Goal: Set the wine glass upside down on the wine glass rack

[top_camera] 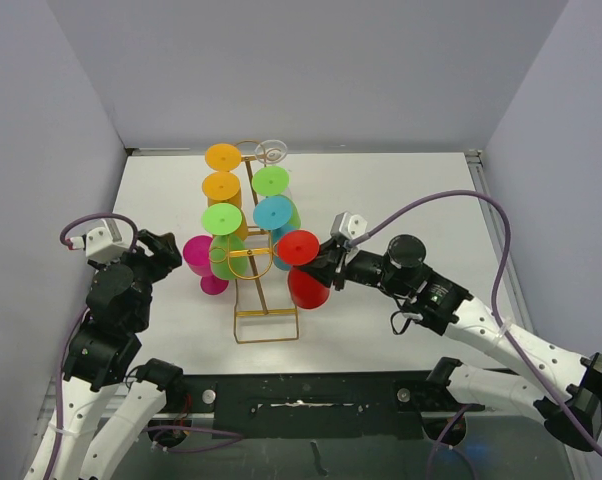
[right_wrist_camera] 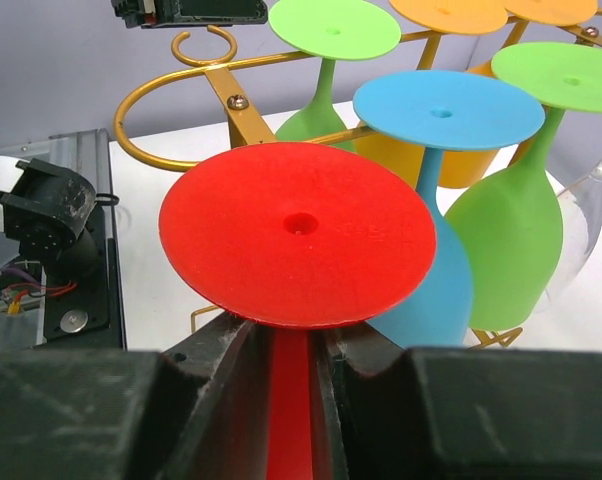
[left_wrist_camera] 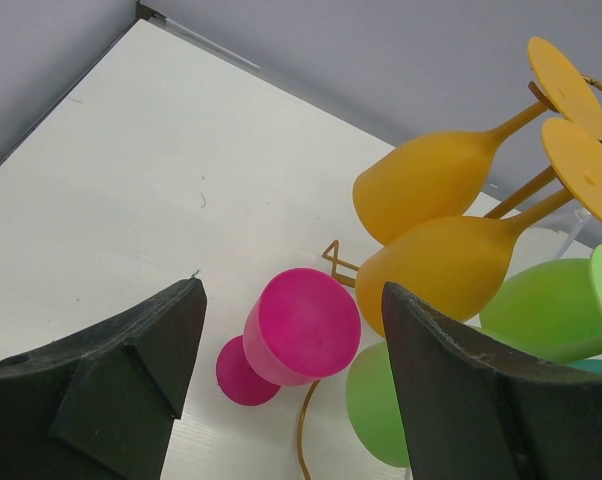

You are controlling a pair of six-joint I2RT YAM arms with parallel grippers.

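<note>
While the fingers (right_wrist_camera: pixel 213 385) of the right gripper (right_wrist_camera: pixel 292 350) are pinched close on the stem of the red wine glass (right_wrist_camera: pixel 299 235), that glass hangs upside down, its flat foot on top and its bowl below. It sits just beside the near right side of the wine glass rack (top_camera: pixel 266 322), whose gold wire frame stands mid-table. I cannot tell whether the stem is resting in a hook. Further along the rack, a blue glass (right_wrist_camera: pixel 446 108), green glasses (right_wrist_camera: pixel 333 27) and orange glasses (left_wrist_camera: pixel 431 180) hang foot-up, with a clear glass (top_camera: pixel 272 150) at the far end. To the left, the left gripper (left_wrist_camera: pixel 291 290) hovers with its jaws spread wide, holding nothing. A pink glass (left_wrist_camera: pixel 301 325) stands upright on the white table (left_wrist_camera: pixel 131 180) below it, near the rack's left side.
</note>
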